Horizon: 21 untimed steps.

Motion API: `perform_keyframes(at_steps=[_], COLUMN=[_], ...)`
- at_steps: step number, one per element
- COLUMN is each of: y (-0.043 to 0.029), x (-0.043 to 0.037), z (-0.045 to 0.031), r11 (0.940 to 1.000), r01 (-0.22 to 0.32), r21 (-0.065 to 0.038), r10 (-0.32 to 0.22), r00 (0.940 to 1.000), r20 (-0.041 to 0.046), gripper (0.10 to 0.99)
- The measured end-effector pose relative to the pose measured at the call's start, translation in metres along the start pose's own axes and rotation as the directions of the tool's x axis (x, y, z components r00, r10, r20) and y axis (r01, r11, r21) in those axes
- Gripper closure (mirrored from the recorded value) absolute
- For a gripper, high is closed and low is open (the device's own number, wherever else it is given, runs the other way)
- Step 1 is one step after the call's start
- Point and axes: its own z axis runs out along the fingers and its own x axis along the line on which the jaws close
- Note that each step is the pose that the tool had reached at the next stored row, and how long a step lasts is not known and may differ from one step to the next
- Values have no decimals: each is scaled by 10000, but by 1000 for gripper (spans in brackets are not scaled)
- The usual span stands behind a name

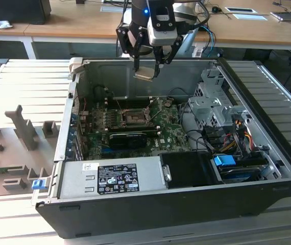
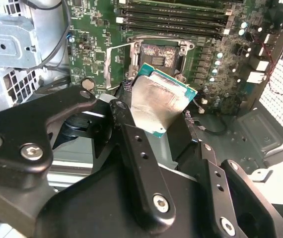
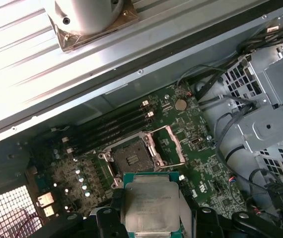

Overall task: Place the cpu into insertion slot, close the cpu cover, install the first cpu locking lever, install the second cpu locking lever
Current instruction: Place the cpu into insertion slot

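Hand: my hand point(image 1: 146, 69) is clenched on the cpu, hanging high above the insertion slot at about the level of the case's upper rim.
Fingers: my black fingers point(image 2: 134, 148) press the chip on two opposite edges.
Cpu: the cpu point(image 1: 144, 76) is in my grip, silver-grey top showing in both wrist views point(image 2: 156, 106) point(image 3: 151, 206). It is up in the air over the insertion slot and well apart from it, touching nothing but my fingers.
Insertion slot: the insertion slot point(image 3: 129, 158) lies below the chip on the green board. Its dark square is bare and uncovered in both wrist views point(image 2: 157, 53) and in the exterior view point(image 1: 134, 118).
Cpu cover: the cpu cover point(image 3: 174, 146) is swung open and stands tilted up along one side of the insertion slot, a thin silvery frame point(image 2: 112, 63).
Memory sticks: a row of long memory sticks point(image 3: 111, 131) runs just beside the insertion slot, on the side away from my hand.
Black card: a long black card point(image 1: 127, 139) lies just beside the insertion slot, on its other side.
Power supply: a grey power supply point(image 1: 112, 178) sits beyond the card, well apart from the insertion slot.
Case: the open computer case point(image 1: 186, 201) walls in the board around the insertion slot.
Tabletop: the ribbed grey tabletop point(image 1: 23, 76) carries the case.
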Motion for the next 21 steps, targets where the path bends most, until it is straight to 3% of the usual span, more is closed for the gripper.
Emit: perform_keyframes(at_steps=[21], y=[0], x=[0], z=[4], r11=[9927], r01=[-1206], r21=[-30], r10=[1207], r00=[9926], r20=[107], gripper=[557])
